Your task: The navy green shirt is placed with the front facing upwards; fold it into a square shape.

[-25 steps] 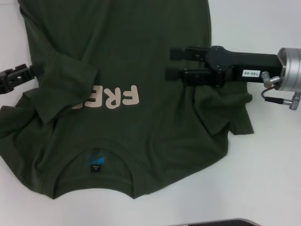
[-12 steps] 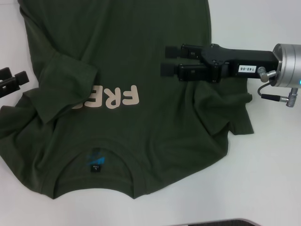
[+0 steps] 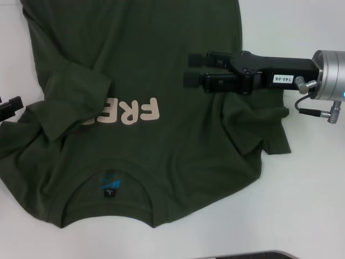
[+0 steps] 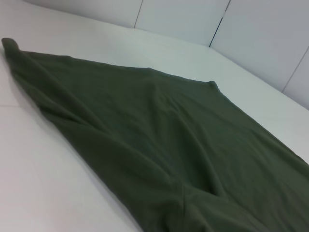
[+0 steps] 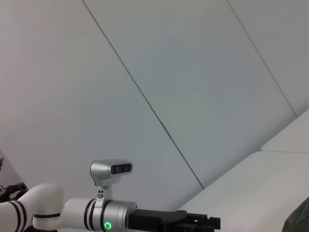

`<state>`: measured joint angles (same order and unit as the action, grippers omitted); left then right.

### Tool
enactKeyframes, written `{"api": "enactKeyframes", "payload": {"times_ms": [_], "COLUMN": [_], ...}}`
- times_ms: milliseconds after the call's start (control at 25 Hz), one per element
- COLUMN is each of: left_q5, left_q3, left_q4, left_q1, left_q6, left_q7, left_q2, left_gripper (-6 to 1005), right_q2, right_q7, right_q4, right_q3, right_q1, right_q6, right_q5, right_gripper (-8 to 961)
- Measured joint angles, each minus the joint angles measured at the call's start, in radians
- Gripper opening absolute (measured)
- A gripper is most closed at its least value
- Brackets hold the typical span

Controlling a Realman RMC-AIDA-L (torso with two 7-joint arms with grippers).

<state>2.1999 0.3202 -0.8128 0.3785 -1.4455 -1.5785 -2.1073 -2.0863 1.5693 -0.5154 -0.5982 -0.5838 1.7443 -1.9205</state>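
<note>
shirt: dark green shirt (image 3: 161, 135) lay flat on the white table (image 3: 307, 189), front up, collar at the near edge, hem running off the far edge of the head view
print: pale letters (image 3: 132, 111) on the chest, upside down from my head view, left part hidden under a fold
label: small black and blue label (image 3: 110, 186) inside the collar
left sleeve: folded in over the chest, lying bunched on the left side, covering the end of the letters
right sleeve: spread out to the right, wrinkled, below my right arm
my right gripper: right gripper (image 3: 191, 69) reached in from the right, above the shirt's right chest area, far of the letters; fingers parted, nothing between them; could not tell if it touched the cloth
my left gripper: left gripper (image 3: 9, 107) only just visible at the left edge, beside the left sleeve; could not tell its grip state
left wrist view: showed green cloth (image 4: 169, 154) spread on the table, with a seam and folds
right wrist view: showed the wall and a bit of table, my other arm (image 5: 96, 212) across the near part, a scrap of green cloth in the corner
</note>
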Motion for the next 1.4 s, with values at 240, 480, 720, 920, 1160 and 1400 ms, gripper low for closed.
{"api": "enactKeyframes", "payload": {"times_ms": [240, 480, 720, 920, 1160, 1400], "left_q5": [0.001, -0.004, 0.008, 0.057, 0.1, 0.111], "left_q3": [0.006, 0.003, 0.002, 0.007, 0.018, 0.077], "left_q4": [0.0, 0.001, -0.008, -0.007, 0.0, 0.009], "left_q1": [-0.008, -0.008, -0.013, -0.013, 0.006, 0.017], "left_q6": [-0.014, -0.124, -0.234, -0.251, -0.208, -0.147], "left_q7": [0.0, -0.006, -0.053, -0.13, -0.215, -0.267], "left_q2": [-0.006, -0.006, 0.0, 0.001, -0.003, -0.004], "left_gripper": [687, 687, 683, 678, 674, 674], "right_q2": [0.0, 0.0, 0.0, 0.0, 0.001, 0.005], "right_q7": [0.0, 0.0, 0.0, -0.003, -0.006, -0.005], "right_q4": [0.0, 0.0, 0.0, 0.0, 0.0, 0.0], "right_q3": [0.0, -0.002, -0.004, -0.003, -0.001, 0.0], "right_q1": [0.001, 0.001, 0.002, 0.01, 0.016, 0.022], "right_q6": [0.0, 0.0, -0.002, -0.005, -0.005, -0.004], "right_q5": [0.0, 0.0, 0.0, 0.0, 0.0, 0.0], "right_gripper": [914, 914, 914, 914, 914, 914]}}
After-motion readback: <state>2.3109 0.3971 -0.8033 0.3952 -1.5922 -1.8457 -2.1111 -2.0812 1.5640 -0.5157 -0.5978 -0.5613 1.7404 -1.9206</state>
